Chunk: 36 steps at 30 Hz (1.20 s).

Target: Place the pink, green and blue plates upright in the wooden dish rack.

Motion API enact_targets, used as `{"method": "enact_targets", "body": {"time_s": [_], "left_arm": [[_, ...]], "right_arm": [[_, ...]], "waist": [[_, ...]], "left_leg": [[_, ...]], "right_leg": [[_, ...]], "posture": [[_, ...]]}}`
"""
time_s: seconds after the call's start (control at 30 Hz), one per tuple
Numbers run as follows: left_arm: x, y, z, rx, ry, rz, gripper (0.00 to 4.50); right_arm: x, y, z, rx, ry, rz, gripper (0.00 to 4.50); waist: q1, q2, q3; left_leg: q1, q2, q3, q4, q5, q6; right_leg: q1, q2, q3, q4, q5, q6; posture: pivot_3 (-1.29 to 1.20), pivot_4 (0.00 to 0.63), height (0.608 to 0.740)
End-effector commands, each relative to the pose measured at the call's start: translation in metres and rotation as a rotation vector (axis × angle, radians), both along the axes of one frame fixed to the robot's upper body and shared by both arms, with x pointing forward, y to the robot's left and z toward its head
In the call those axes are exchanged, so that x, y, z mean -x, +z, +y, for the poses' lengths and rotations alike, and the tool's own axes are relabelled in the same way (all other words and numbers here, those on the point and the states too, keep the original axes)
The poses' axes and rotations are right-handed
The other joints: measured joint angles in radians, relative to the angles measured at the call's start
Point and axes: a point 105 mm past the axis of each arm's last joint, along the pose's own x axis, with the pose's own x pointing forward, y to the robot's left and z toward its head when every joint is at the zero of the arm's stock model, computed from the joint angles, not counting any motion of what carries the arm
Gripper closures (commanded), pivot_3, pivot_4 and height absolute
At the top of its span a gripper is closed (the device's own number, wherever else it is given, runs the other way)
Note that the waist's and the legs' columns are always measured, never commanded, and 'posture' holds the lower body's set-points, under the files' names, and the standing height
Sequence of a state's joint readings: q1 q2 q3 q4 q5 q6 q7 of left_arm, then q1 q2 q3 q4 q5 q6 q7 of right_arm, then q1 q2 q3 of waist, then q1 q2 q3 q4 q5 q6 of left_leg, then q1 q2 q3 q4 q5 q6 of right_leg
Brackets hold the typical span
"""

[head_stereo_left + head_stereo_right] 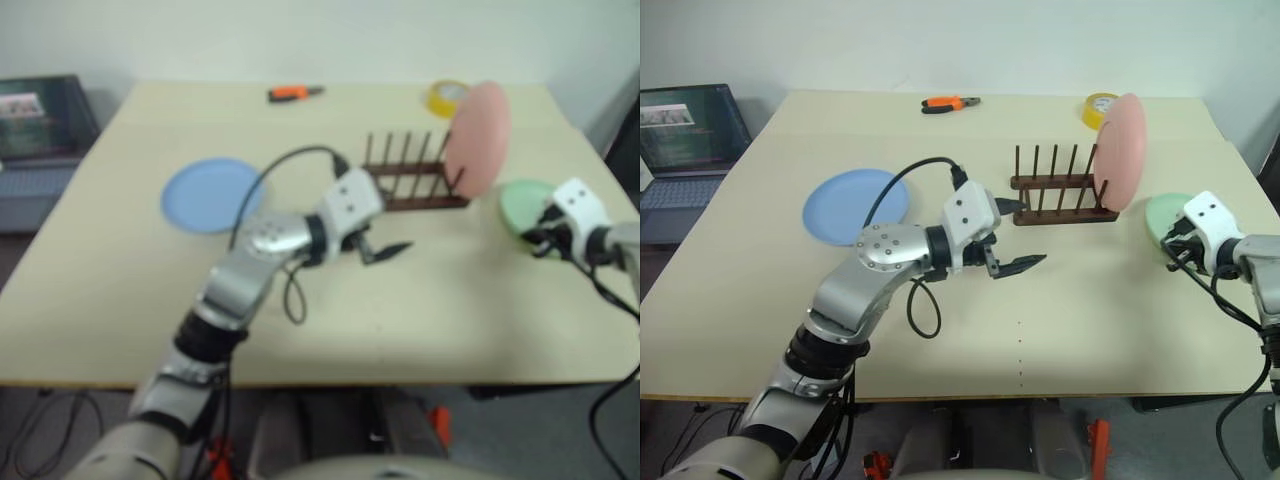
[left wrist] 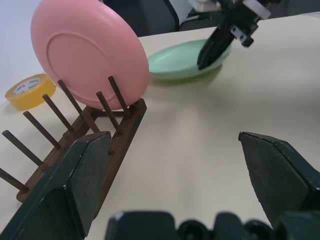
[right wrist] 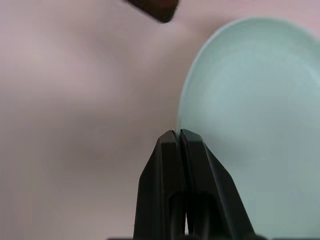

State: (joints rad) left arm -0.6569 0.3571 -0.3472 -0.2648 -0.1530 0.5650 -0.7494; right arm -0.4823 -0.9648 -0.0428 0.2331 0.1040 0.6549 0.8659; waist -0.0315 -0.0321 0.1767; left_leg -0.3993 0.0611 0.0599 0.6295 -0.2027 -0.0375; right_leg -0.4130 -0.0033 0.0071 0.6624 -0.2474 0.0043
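Note:
The pink plate [image 1: 1122, 150] stands upright at the right end of the wooden dish rack [image 1: 1060, 195]. Left of the rack, the blue plate [image 1: 855, 205] lies flat on the table. The green plate [image 1: 1162, 212] lies right of the rack, and my right gripper [image 1: 1170, 247] is shut on its near rim. In the left wrist view those fingers [image 2: 207, 55] pinch the green plate [image 2: 175, 60]. My left gripper [image 1: 1025, 235] hovers open just in front of the rack, holding nothing.
A yellow tape roll [image 1: 1098, 106] sits behind the rack, and orange-handled pliers [image 1: 950, 102] lie near the table's far edge. A laptop [image 1: 685, 125] stands off the table's left side. The table's right edge runs close to the green plate.

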Motion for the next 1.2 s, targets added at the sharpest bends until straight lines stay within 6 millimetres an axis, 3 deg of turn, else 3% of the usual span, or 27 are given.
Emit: {"method": "enact_targets", "body": {"time_s": [0.03, 0.27, 0.43, 0.53, 0.67, 0.73, 0.9, 0.97, 1.2], "left_arm": [[0.003, 0.011, -0.002, 0.02, -0.006, -0.05, 0.0], [0.002, 0.011, -0.003, 0.025, -0.011, -0.052, 0.0], [0.001, 0.012, -0.003, 0.029, -0.011, -0.053, 0.0], [0.001, 0.013, -0.002, 0.033, -0.011, -0.055, 0.0], [0.001, 0.019, 0.0, 0.066, -0.014, -0.051, 0.0], [0.0, 0.019, 0.001, 0.068, -0.013, -0.049, 0.0], [-0.002, 0.028, 0.003, 0.107, -0.018, -0.058, 0.0], [-0.002, 0.028, 0.003, 0.108, -0.016, -0.059, 0.0], [-0.002, 0.027, 0.003, 0.111, -0.012, -0.064, 0.0]], "right_arm": [[0.001, 0.028, -0.009, -0.014, -0.034, -0.091, 4.46], [0.003, 0.042, -0.014, -0.078, -0.072, -0.141, 4.46], [0.006, 0.064, -0.02, -0.115, -0.108, -0.209, 4.46], [0.008, 0.088, -0.021, -0.135, -0.115, -0.28, 4.46], [0.012, 0.14, -0.021, -0.119, -0.121, -0.437, 4.46], [0.013, 0.152, -0.02, -0.108, -0.115, -0.483, 4.46], [0.011, 0.212, 0.024, -0.164, 0.07, -0.695, 4.46], [0.013, 0.232, 0.052, -0.205, 0.205, -0.786, 4.46], [0.009, 0.264, 0.11, -0.447, 0.437, -0.911, 4.46]], "waist": [[0.0, 0.0, 0.0], [0.0, 0.0, 0.0], [0.0, 0.0, 0.0], [0.0, 0.0, 0.0], [-0.001, 0.0, 0.0], [-0.001, 0.0, 0.0], [-0.005, 0.0, 0.0], [-0.005, 0.0, 0.0], [0.0, 0.0, 0.0]], "left_leg": [[0.0, 0.0, 0.0, 0.0, 0.0, 0.0], [0.0, 0.0, 0.0, 0.0, 0.0, 0.0], [0.0, 0.0, 0.0, 0.0, 0.0, 0.0], [0.0, 0.0, 0.0, 0.0, 0.0, 0.0], [0.0, 0.0, 0.0, -0.001, 0.0, 0.0], [0.0, 0.0, 0.0, -0.001, 0.0, 0.0], [0.0, 0.0, 0.002, -0.001, 0.0, 0.0], [-0.001, 0.0, 0.002, -0.002, 0.0, 0.0], [-0.003, 0.0, 0.003, -0.002, 0.0, 0.0]], "right_leg": [[0.0, 0.0, 0.0, 0.0, 0.0, 0.0], [0.0, 0.0, 0.0, 0.0, 0.0, 0.0], [0.0, 0.0, 0.001, 0.0, 0.0, 0.0], [0.0, 0.0, 0.001, 0.0, 0.0, 0.0], [-0.002, 0.0, 0.002, 0.0, 0.0, 0.0], [-0.002, 0.0, 0.002, 0.0, 0.0, 0.0], [-0.003, 0.0, 0.005, 0.0, 0.0, 0.0], [-0.004, 0.001, 0.004, 0.0, 0.0, 0.001], [-0.006, 0.001, 0.005, 0.0, 0.0, 0.001]], "posture": [[0.0, 0.15, 0.74], [0.0, 0.15, 0.74], [0.0, 0.15, 0.74], [0.0, 0.15, 0.74], [0.0, 0.15, 0.74], [0.0, 0.15, 0.74], [0.0, 0.15, 0.74], [0.0, 0.15, 0.74], [0.0, 0.15, 0.74]]}}
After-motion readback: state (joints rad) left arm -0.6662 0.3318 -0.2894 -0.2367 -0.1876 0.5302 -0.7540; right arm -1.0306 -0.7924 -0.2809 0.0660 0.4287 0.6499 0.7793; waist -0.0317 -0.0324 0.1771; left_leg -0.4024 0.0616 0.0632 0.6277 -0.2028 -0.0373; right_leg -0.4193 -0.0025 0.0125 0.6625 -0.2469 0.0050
